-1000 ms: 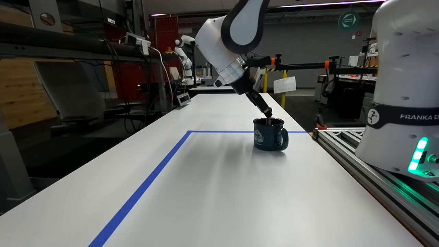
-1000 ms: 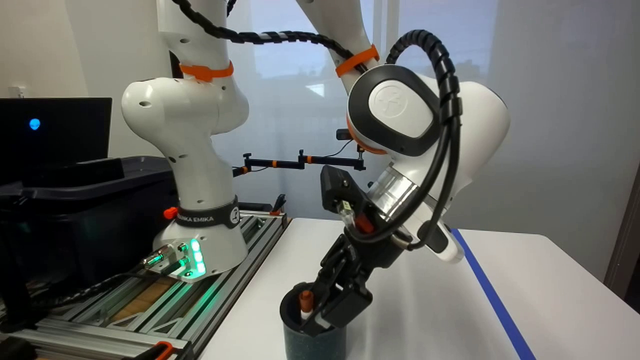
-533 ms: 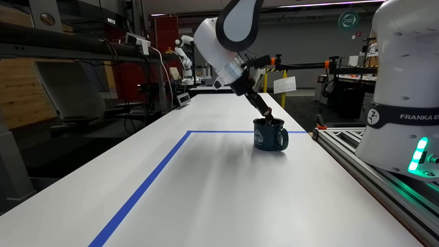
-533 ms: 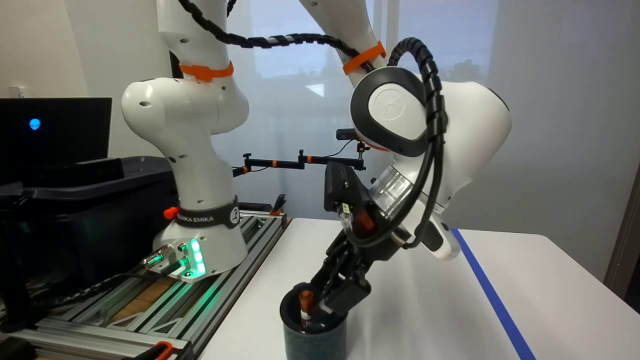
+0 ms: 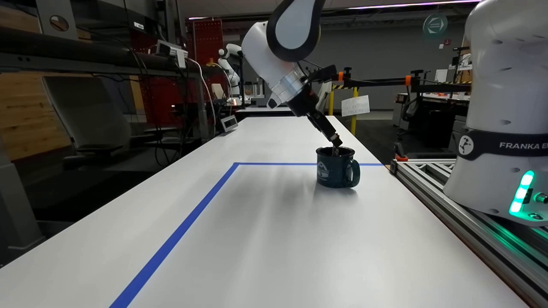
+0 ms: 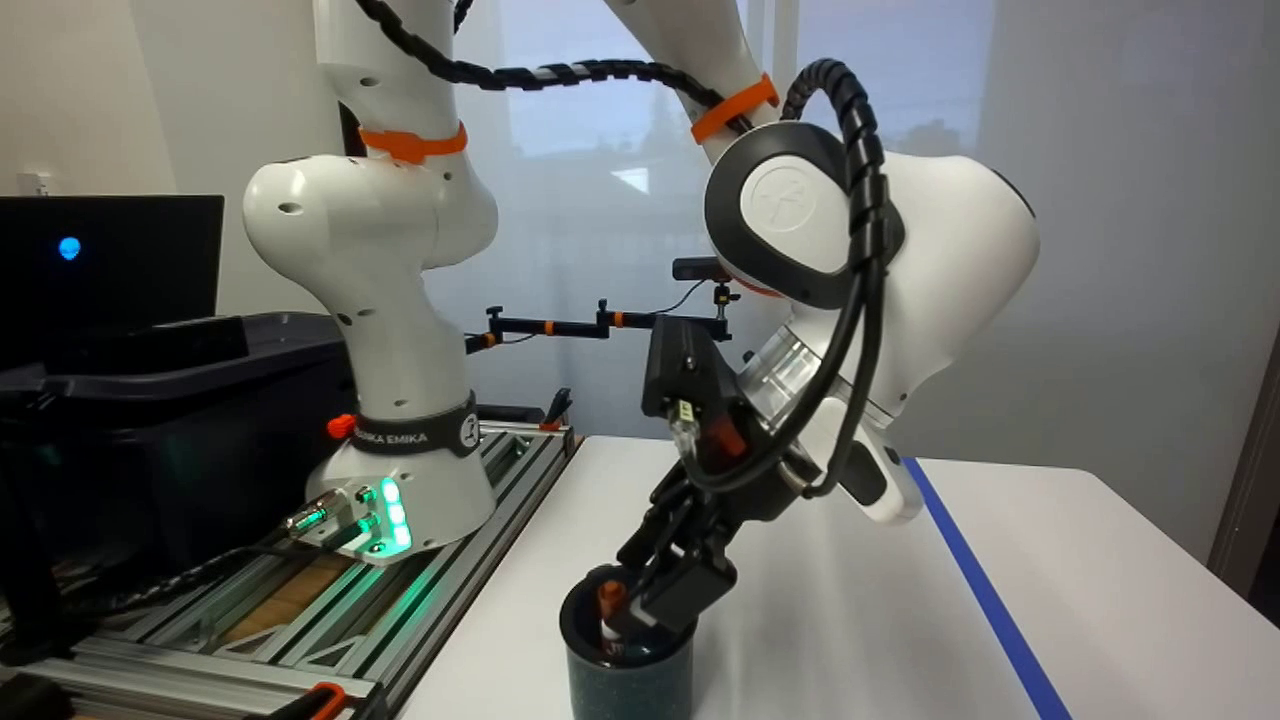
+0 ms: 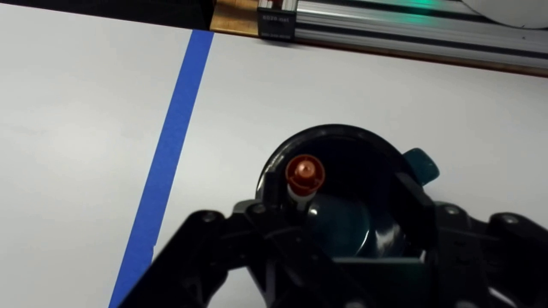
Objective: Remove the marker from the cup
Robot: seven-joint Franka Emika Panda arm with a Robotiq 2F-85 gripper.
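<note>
The cup (image 5: 337, 173) is a dark blue-black mug standing upright on the table, with its handle to the right in that exterior view. It also shows in an exterior view (image 6: 630, 690) and in the wrist view (image 7: 336, 130). The marker (image 6: 612, 600) stands in the cup, its reddish-brown end up, with a white band below. In the wrist view the marker (image 7: 305, 173) is close beside the left finger. My gripper (image 7: 338, 179) is open over the cup's mouth, tilted, with the marker between its fingers. Its fingertips (image 5: 337, 143) are at the rim. The marker's lower part is hidden.
Blue tape (image 5: 192, 218) runs along the white table (image 5: 265, 256). The robot base stands on a metal rail frame (image 6: 500, 540) beside the table edge. A dark bin (image 6: 170, 450) stands behind the rail frame.
My gripper dipped slightly toward the cup, then rose a little, and its nearer finger no longer covers the cup's front rim as before. The cup and marker look almost unmoved.
</note>
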